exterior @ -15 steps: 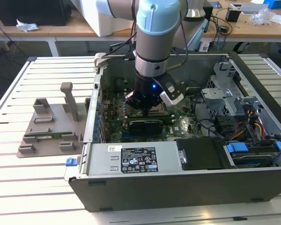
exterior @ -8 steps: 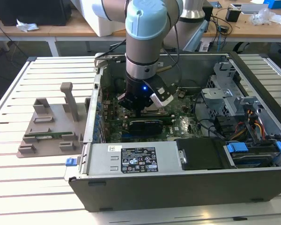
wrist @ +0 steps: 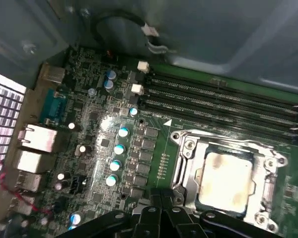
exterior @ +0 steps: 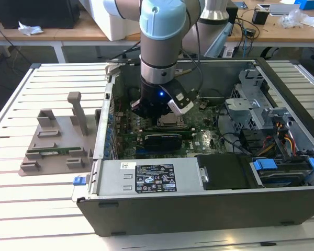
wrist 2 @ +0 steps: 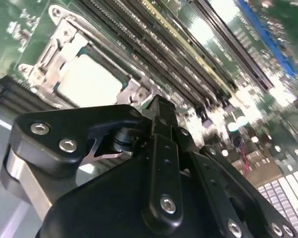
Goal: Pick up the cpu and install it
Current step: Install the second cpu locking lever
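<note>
White slatted table — cluttered wooden desks behind.

Space above the cpu is open (memory slots run just beside the socket frame).

My gripper is matt black plastic or coated metal with shiny steel screw heads, and the arm above it wears smooth, glossy pale-blue and grey shells. The cpu shows a dull, brushed silvery metal top inside a bright polished steel socket frame, on the glossy green motherboard. The computer case is matt grey sheet metal, resting on a worktop of smooth white slats beside a matt grey plastic fixture.
</note>
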You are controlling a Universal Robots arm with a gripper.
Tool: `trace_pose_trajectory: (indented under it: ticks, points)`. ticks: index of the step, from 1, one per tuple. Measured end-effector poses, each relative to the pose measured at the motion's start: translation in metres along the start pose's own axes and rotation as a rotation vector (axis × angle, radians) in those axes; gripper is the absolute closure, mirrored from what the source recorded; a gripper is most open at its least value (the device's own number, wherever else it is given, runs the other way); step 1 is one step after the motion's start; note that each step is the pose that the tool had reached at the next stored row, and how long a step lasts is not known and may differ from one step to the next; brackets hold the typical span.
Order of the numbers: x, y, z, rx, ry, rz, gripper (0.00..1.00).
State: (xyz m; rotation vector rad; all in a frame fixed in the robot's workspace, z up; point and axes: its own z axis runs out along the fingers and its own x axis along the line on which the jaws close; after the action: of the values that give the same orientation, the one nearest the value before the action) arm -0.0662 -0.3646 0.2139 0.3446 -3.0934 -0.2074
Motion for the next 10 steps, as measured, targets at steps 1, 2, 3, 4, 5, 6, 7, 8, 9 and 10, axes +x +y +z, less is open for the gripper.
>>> trace_pose_trajectory:
  ticks: [1,2,3,4,5,6,7,8,9,10]
  points:
    - [-0.0013,0.0014,-0.003,0.0019,0.0003,0.0,0.89]
    - [-0.0042,0.0022,-0.0031,0.0075,0.0028,0.0,0.89]
    - [-0.0073,0.0023,-0.0029,0.015,0.0065,0.001,0.89]
    - [-0.0112,0.0024,-0.0023,0.0214,0.0102,0.002,0.89]
    - [-0.0156,0.0028,-0.0014,0.0276,0.0143,0.002,0.89]
    - [-0.0213,0.0042,0.0001,0.0321,0.0199,0.003,0.89]
    - [-0.0261,0.0066,0.0014,0.0335,0.0239,0.003,0.89]
    - [-0.0296,0.0086,0.0026,0.0337,0.0264,0.004,0.89]
    - [-0.0341,0.0112,0.004,0.0343,0.03,0.004,0.89]
    - [-0.0372,0.0129,0.0049,0.0348,0.0325,0.004,0.89]
